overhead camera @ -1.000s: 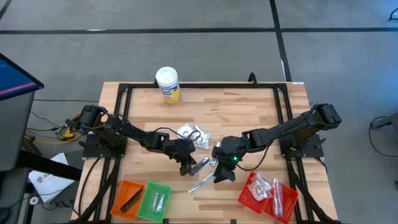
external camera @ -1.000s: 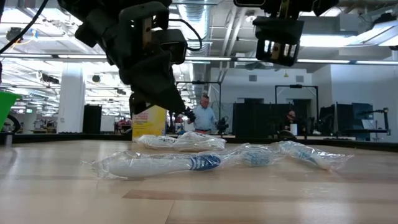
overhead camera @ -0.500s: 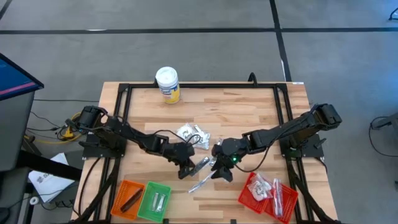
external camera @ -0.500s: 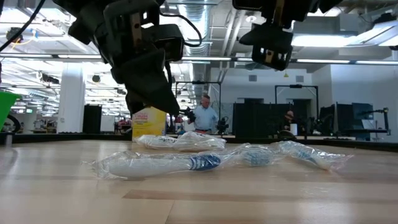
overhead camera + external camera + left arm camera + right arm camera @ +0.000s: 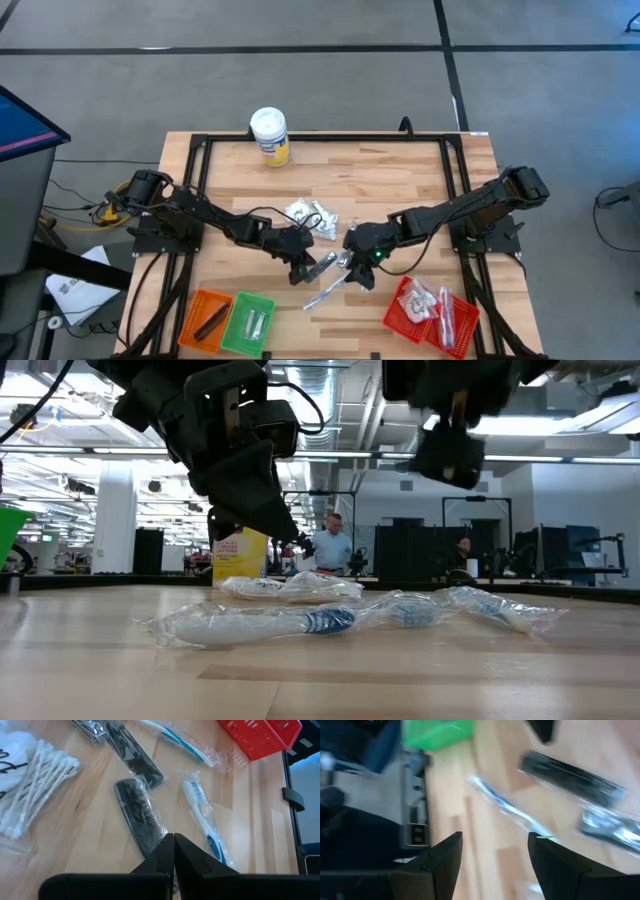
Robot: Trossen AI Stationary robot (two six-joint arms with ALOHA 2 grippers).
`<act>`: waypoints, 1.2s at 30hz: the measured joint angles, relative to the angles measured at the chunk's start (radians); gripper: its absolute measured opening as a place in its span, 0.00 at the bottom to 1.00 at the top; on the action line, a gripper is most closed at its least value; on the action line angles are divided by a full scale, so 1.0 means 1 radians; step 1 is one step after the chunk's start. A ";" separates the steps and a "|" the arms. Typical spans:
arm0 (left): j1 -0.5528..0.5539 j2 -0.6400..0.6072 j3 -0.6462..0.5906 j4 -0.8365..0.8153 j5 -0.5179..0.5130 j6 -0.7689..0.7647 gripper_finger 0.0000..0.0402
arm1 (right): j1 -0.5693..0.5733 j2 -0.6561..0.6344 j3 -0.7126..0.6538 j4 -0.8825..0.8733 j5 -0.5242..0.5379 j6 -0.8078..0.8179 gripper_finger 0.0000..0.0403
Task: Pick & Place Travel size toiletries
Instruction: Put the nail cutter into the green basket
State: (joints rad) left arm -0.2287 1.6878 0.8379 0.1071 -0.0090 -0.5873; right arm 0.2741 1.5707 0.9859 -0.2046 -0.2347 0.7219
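Hovering empty beside the wrapped comb [image 5: 140, 815], the pinched-together left hand [image 5: 173, 842] should part before descending, as the parted right hand [image 5: 492, 851] moves down nearby.

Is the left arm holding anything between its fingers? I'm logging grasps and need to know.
No. In the left wrist view the left gripper's fingers meet with nothing between them, above a wrapped black comb.

One camera looks straight down on my whole table [image 5: 400, 170]. Another sits low at the tabletop, facing the room. Both share the wrapped toothbrushes [image 5: 260, 626] mid-table.
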 joint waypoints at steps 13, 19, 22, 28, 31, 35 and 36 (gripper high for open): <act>0.015 0.000 0.000 0.006 -0.028 0.000 0.00 | -0.040 0.000 0.000 -0.110 0.085 -0.402 0.54; 0.018 0.000 0.000 0.006 -0.029 0.000 0.00 | -0.097 0.000 0.000 -0.111 0.085 -0.483 0.54; 0.018 0.000 0.000 0.006 -0.029 0.003 0.00 | -0.122 0.000 0.000 -0.115 0.085 -0.497 0.54; 0.027 0.000 0.000 0.006 -0.028 0.026 0.00 | -0.163 0.000 0.000 -0.153 0.082 -0.534 0.54; 0.045 0.000 0.000 0.006 -0.028 0.028 0.00 | -0.178 0.000 0.000 -0.192 0.080 -0.632 0.54; 0.080 0.000 0.000 0.007 -0.029 0.029 0.00 | -0.195 0.000 0.000 -0.242 0.080 -0.818 0.54; 0.087 0.000 0.000 0.008 -0.029 0.029 0.00 | -0.200 0.000 0.000 -0.252 0.081 -0.877 0.54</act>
State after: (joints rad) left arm -0.1413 1.6878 0.8379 0.1148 -0.0376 -0.5587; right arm 0.0741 1.5707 0.9859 -0.4569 -0.1540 -0.1554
